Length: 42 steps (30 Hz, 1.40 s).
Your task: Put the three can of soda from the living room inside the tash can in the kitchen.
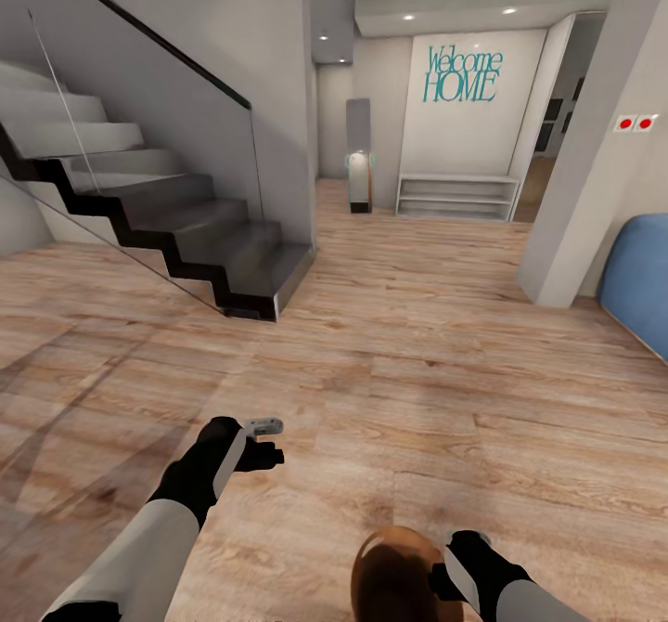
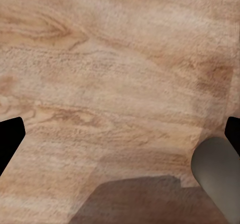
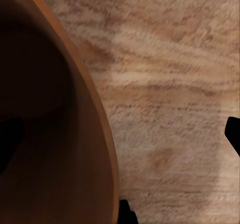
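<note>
The tash can [image 1: 394, 574] shows as a glossy brown round bin at the bottom of the head view, close against my right gripper [image 1: 452, 562]. In the right wrist view its brown inside [image 3: 45, 114] curves past the right gripper [image 3: 120, 139], whose fingertips stand wide apart, one over the bin's inside and one outside its rim. My left gripper [image 1: 264, 441] hangs open over bare wood floor with nothing between its fingers [image 2: 10, 139]. The cans of soda are out of view.
A hallway with a pale wood floor [image 1: 417, 353] lies ahead. Dark stairs with a glass rail [image 1: 186, 232] rise at the left. A white wall with a low shelf [image 1: 456, 197] stands at the back, a pillar [image 1: 575, 195] and a blue seat [image 1: 640, 278] at the right.
</note>
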{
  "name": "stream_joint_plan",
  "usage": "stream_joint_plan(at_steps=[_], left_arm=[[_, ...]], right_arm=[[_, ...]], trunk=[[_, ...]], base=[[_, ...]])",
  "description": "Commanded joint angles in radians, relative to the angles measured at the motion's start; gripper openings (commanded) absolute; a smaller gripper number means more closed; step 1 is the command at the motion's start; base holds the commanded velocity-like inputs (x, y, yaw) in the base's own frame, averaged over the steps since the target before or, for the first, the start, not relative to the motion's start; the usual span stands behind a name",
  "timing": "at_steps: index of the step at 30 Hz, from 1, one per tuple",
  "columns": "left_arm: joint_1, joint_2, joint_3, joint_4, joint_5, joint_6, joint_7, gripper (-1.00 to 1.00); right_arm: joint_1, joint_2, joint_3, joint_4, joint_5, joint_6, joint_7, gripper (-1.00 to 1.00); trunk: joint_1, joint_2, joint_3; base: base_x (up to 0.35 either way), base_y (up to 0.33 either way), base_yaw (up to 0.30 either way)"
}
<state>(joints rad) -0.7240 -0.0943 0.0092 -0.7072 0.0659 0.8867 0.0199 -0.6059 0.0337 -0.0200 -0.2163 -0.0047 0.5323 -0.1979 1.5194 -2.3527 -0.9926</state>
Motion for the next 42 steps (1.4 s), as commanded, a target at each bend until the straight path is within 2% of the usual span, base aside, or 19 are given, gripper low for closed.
stream_joint_plan(at_steps=[1,24,25,42], left_arm=[[0.0,0.0,0.0,0.0,0.0,0.0,0.0,1.0],[0.0,0.0,0.0,0.0,0.0,0.0,0.0,1.0],[0.0,0.0,0.0,0.0,0.0,0.0,0.0,1.0],[0.0,-0.001,0.0,0.0,0.0,0.0,-0.002,1.0]], right_arm=[[0.0,0.0,0.0,0.001,0.0,-0.001,0.0,1.0],[0.0,-0.001,0.0,0.002,0.0,0.0,0.001,1.0],[0.0,-0.001,0.0,0.002,0.0,0.0,0.001,-1.0],[0.0,0.0,0.0,0.001,0.0,-0.001,0.001,-1.0]], trunk=[[0.004,-0.007,-0.003],[0.004,-0.007,-0.003],[0.004,-0.007,-0.003],[0.004,-0.007,-0.003]], base=[[0.0,0.0,0.0],[0.0,0.0,0.0],[0.0,0.0,0.0],[0.0,0.0,0.0]])
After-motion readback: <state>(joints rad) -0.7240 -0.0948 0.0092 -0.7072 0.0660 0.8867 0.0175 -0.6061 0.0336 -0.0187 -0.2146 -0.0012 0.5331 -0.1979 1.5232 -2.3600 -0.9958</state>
